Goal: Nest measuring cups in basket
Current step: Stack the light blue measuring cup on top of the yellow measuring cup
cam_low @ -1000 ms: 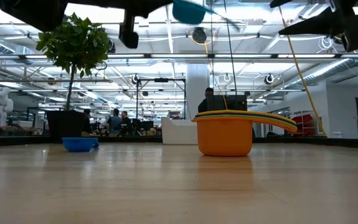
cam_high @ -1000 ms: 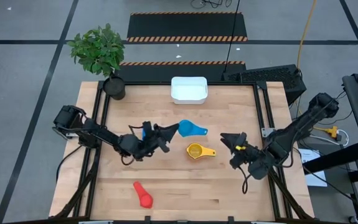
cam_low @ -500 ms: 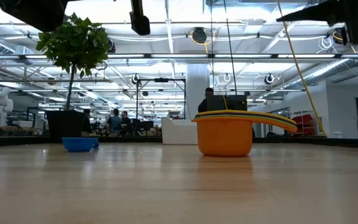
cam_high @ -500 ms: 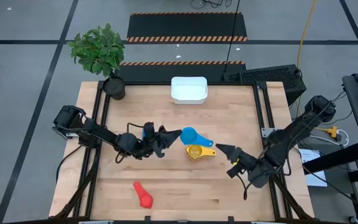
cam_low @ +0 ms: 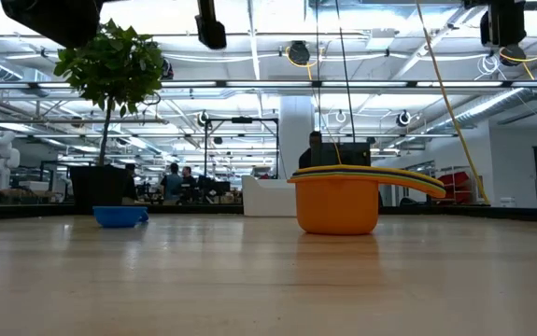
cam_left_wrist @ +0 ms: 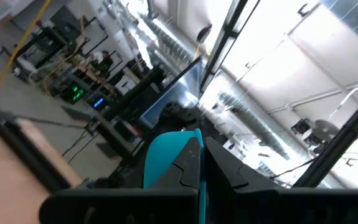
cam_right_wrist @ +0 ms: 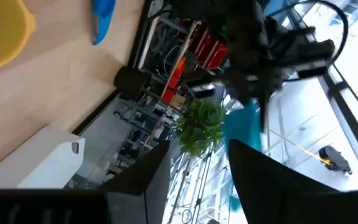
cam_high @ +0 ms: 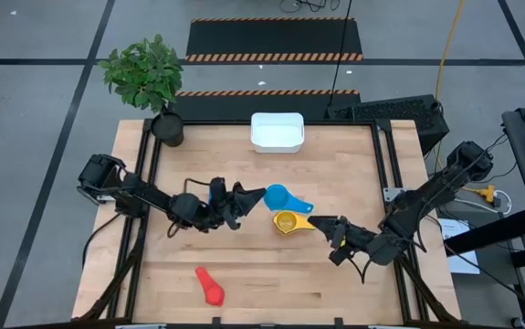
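My left gripper [cam_high: 251, 196] reaches in from the table's left and is shut on a light blue measuring cup [cam_high: 278, 196], held in the air above the table's middle. Below it a yellow cup [cam_high: 285, 222] sits on the table. The low view shows it nested in a green cup and an orange cup [cam_low: 335, 207]. My right gripper [cam_high: 321, 222] hangs in the air just right of this stack's handle, open, with nothing between its fingers [cam_right_wrist: 160, 165]. A blue cup [cam_high: 215, 191] and a red cup [cam_high: 209, 285] lie on the table. The white basket [cam_high: 277, 131] stands at the far edge. My left gripper pinches the light blue cup's end nearest the arm [cam_left_wrist: 166, 165] between its two fingers; whether that end is handle or rim I cannot tell. The fingers come from the table's left, tipped a little upward. The cup is lifted clear and sticks out beyond the fingertips toward the right.
A potted plant [cam_high: 148, 78] stands at the far left corner. Black frame rails [cam_high: 385, 155] run along the table's left and right sides. Bare wood lies between the stack and the basket and along the near edge.
My right gripper has moved toward the table's left and near edge, up to the stack's handle, has rolled about its own line and has narrowed its fingers. My left gripper has turned its wrist in place, and the light blue cup has swung round and tipped upward.
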`<state>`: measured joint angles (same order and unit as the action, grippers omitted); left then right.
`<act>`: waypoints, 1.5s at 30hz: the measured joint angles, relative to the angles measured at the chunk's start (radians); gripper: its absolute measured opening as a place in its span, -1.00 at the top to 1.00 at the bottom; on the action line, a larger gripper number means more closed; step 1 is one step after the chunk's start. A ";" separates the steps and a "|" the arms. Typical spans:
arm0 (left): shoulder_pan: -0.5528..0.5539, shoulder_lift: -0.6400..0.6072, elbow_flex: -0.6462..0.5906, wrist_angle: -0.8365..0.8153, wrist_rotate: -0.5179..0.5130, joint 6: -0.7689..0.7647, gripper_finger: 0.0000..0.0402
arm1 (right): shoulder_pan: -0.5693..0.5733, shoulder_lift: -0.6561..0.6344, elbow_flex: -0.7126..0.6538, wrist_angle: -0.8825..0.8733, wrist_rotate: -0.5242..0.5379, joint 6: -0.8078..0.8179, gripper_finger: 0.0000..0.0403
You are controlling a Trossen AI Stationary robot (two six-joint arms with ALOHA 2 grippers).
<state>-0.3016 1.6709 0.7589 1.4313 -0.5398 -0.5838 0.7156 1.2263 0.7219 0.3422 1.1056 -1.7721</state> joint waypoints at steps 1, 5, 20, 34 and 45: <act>0.000 -0.012 0.000 0.004 0.003 0.008 0.98 | 0.000 0.000 0.000 -0.002 -0.011 -0.007 0.22; -0.001 -0.042 -0.003 -0.020 0.016 0.024 0.98 | 0.000 0.000 0.000 -0.032 -0.010 -0.082 0.09; 0.009 -0.044 -0.022 -0.028 0.017 -0.022 0.98 | -0.002 -0.010 0.000 0.241 -0.008 -0.377 -0.27; 0.005 -0.037 -0.023 -0.023 0.052 -0.031 0.97 | -0.078 -0.010 0.000 0.253 -0.123 -0.446 0.19; 0.010 -0.037 -0.023 -0.025 0.094 -0.043 0.97 | -0.120 0.028 0.000 0.330 -0.168 -0.595 0.66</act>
<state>-0.2920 1.6344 0.7364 1.4060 -0.4461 -0.6267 0.5954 1.2543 0.7219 0.6727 0.9372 -2.3674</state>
